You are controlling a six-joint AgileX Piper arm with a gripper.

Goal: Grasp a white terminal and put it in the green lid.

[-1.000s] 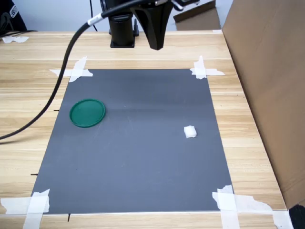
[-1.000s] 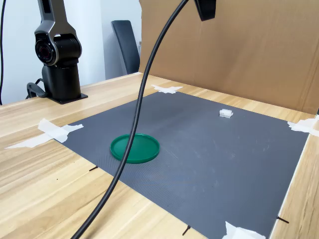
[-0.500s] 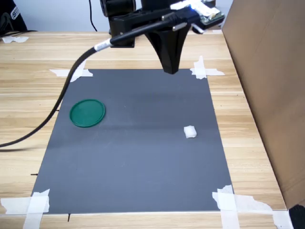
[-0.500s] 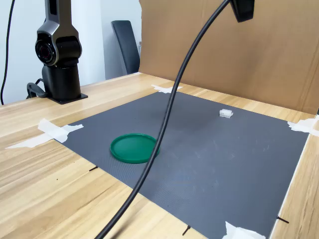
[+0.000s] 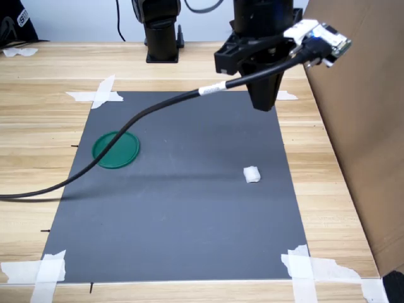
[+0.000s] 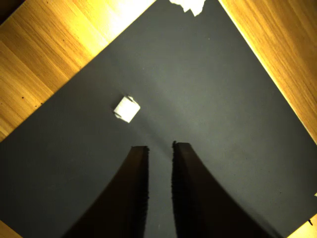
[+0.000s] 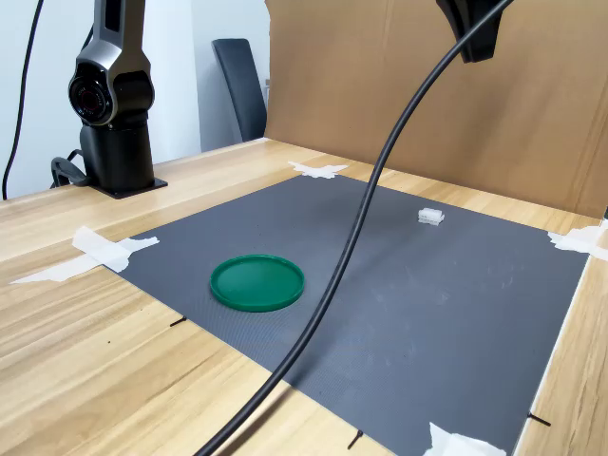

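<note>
On the mat: the white terminal (image 5: 252,175) lies alone on the dark grey mat (image 5: 177,221), toward the first exterior view's right, touching nothing.
Terminal, other views: it shows near the far edge of the mat in the second exterior view (image 7: 430,217) and as a small white block ahead of the fingers in the wrist view (image 6: 127,109).
Green lid: the green lid (image 5: 115,149) rests flat on the mat toward the first exterior view's left, well apart from the terminal; it holds nothing.
Gripper: the gripper (image 6: 159,147) hangs above the mat, pointing down, clear of the terminal.
Claw state: the two dark fingers (image 6: 138,168) stand slightly parted with a narrow gap and nothing between them.
Cable: a black cable (image 5: 126,126) trails from the wrist across the lid in the first exterior view.
Tape: white masking tape (image 5: 303,265) pins the mat's corners to the wooden table (image 5: 38,113).
Backdrop: a cardboard panel (image 7: 399,95) stands behind the mat in the second exterior view.
</note>
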